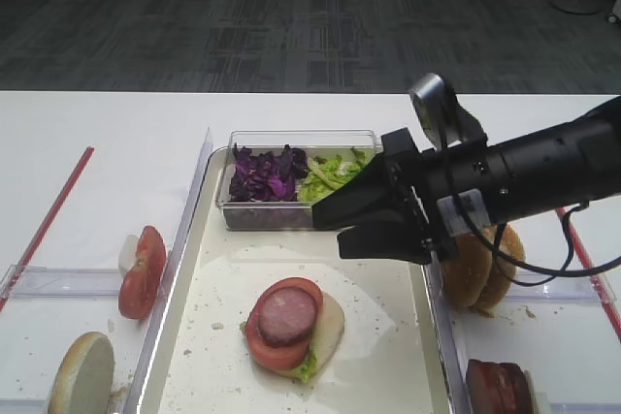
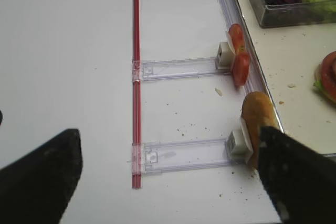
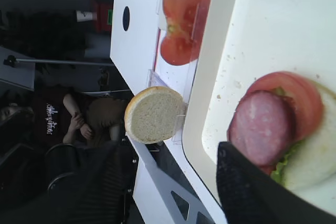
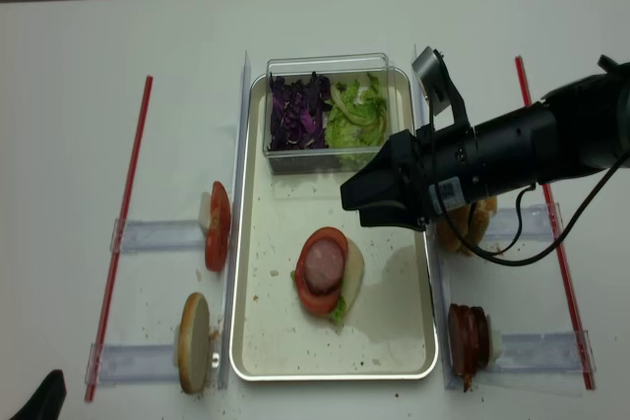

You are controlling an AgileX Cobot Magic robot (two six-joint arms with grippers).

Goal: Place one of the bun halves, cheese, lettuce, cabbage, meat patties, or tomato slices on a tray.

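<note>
Already stacked on the tray [image 4: 258,336]: bun half [image 4: 351,268] cut face up, lettuce [image 4: 338,309] peeking at its edge, tomato slice [image 4: 313,290], pinkish meat patty [image 4: 323,264] on top, off-centre. In my judgement that placement is done; a top bun [image 4: 192,356] waits left on the desk [image 4: 98,125]. Right end effector [image 4: 352,196] hovers above the tray, parted, empty. Left end effector [image 2: 168,177] wide, empty.

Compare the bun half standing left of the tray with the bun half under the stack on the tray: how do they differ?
The left bun half stands on edge in a clear holder outside the tray; the stacked bun half lies flat on the tray. The left bun half is bare; the stacked one carries lettuce, a tomato slice and a meat patty. Both show pale cut faces.
</note>
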